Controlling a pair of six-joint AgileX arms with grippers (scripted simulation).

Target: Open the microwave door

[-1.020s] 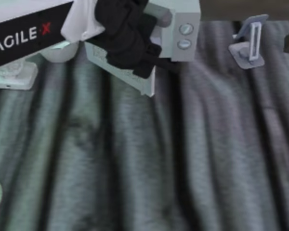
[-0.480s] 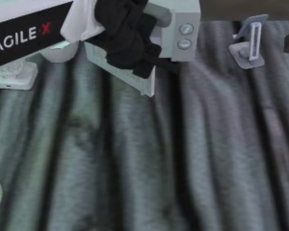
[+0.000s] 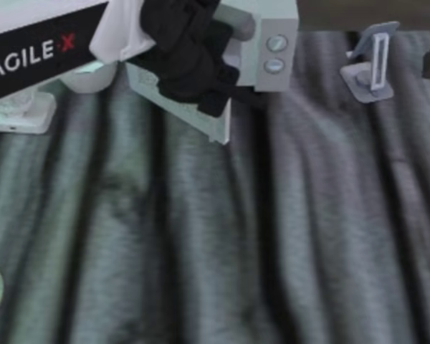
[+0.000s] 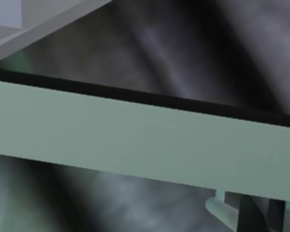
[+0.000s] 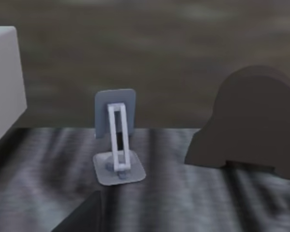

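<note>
Your microwave (image 3: 261,43) sits at the bench's (image 3: 272,236) far edge, left of centre, with the microwave door (image 3: 179,107) already swung partway out toward the near side. It looks like a light, rigid panel on a stiff hinge, so pull at its free edge, away from the hinge. The left end effector (image 3: 226,89) is at that edge; I cannot tell whether it is clenched.

The left arm (image 3: 43,43) is a white casing bearing a black band lettered "AGILE X" in white, the X red, ending in a matte black claw (image 3: 193,61).
</note>
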